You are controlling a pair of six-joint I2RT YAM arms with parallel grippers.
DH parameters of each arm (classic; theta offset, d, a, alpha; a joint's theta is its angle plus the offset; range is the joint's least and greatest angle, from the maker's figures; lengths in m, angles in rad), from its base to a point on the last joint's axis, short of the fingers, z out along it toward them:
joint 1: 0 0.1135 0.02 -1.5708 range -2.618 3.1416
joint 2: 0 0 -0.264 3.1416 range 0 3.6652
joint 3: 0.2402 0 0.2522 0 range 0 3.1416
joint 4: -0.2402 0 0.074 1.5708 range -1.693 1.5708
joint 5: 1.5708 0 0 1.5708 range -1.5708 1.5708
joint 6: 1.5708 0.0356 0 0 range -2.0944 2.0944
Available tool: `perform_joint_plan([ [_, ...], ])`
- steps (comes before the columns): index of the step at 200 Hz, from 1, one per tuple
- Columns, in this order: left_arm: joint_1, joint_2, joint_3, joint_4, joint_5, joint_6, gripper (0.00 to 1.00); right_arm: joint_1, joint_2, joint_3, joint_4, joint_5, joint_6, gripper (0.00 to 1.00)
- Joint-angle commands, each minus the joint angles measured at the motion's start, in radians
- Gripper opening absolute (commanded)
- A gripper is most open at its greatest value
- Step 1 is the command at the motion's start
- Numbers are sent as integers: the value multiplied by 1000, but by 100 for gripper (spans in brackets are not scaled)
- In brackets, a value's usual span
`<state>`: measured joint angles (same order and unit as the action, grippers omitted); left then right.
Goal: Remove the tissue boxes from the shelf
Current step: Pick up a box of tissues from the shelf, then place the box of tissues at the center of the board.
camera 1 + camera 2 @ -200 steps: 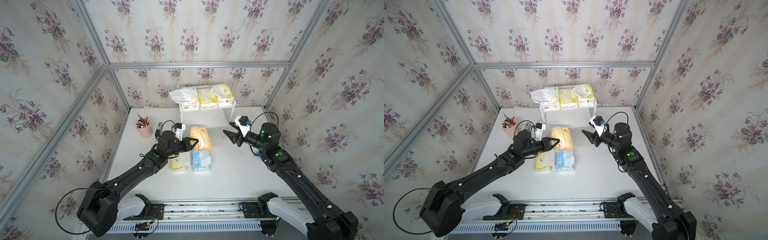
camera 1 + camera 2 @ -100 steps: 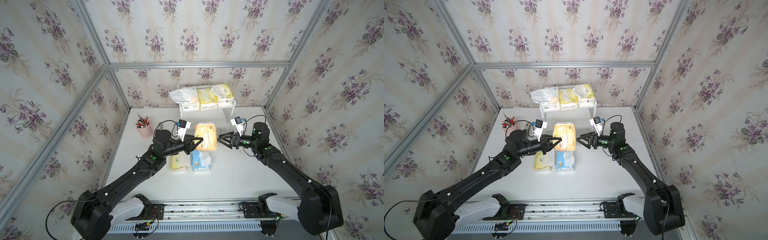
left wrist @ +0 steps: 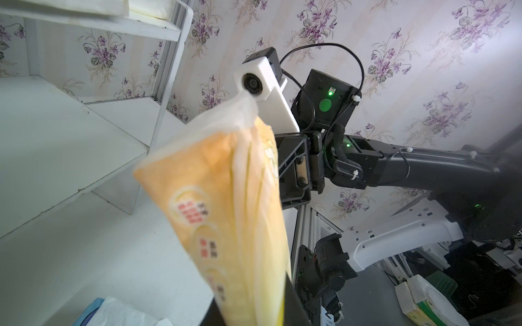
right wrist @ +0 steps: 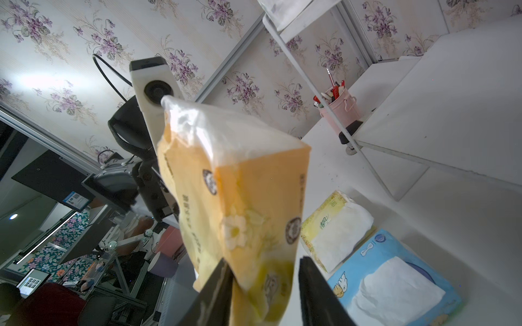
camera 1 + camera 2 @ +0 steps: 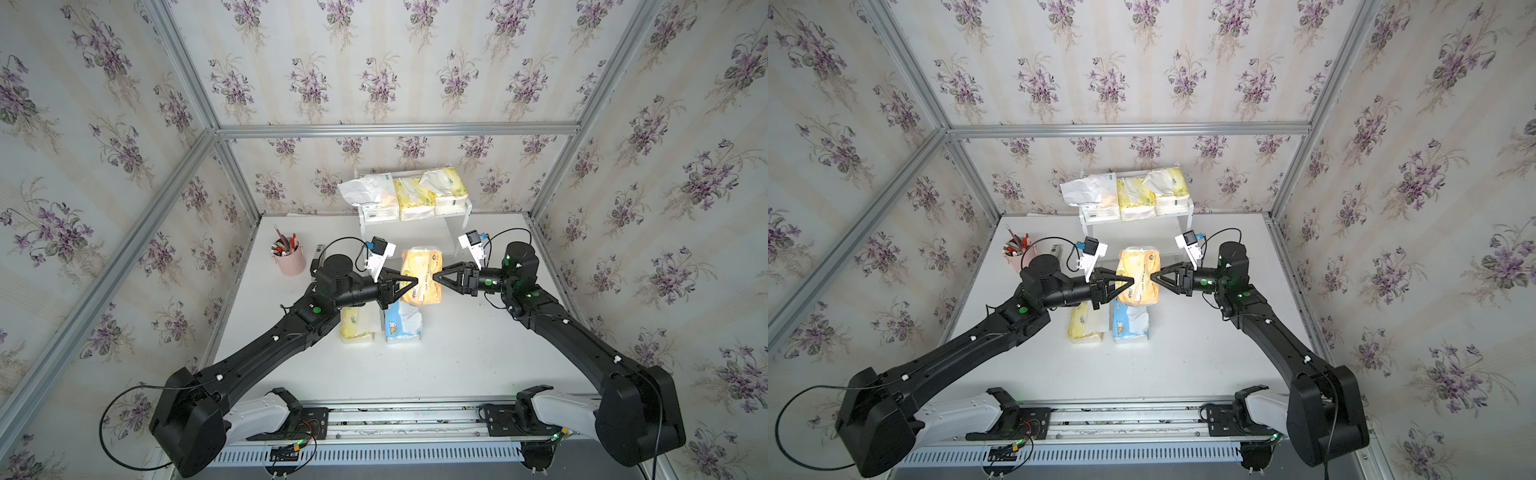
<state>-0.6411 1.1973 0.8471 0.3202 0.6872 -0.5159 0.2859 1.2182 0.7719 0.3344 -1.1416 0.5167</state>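
An orange tissue box [image 5: 422, 276] [image 5: 1139, 274] hangs in the air above the table, between my two arms. My left gripper [image 5: 413, 280] [image 3: 254, 299] is shut on its left end. My right gripper [image 5: 435, 276] [image 4: 264, 262] straddles its right end: one finger touches the wrap, and a narrow gap shows beside the other. The white shelf [image 5: 466, 210] stands at the back wall. Its top board carries a white box [image 5: 368, 193] and two pale yellow boxes [image 5: 413, 195] [image 5: 446, 187]. Its lower board is bare.
A pale yellow pack [image 5: 357, 326] and a blue-and-white pack [image 5: 401, 326] lie side by side on the table, under the held box. A pink pen cup [image 5: 289, 259] stands at the left, near the wall. Frame posts line the table's sides.
My left gripper has carried the orange box toward the middle. My right gripper swung in from the right, and its jaws widened, then narrowed round the box's free end.
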Motion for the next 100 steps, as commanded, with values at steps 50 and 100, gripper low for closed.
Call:
perform_joint_plan([
  [50, -3, -25, 27, -154, -196, 68, 56, -2, -12, 65, -257, 62, -202, 7],
  [100, -3, -184, -7, -268, -410, 144, 83, -41, 0, 62, -498, 173, -376, 7],
])
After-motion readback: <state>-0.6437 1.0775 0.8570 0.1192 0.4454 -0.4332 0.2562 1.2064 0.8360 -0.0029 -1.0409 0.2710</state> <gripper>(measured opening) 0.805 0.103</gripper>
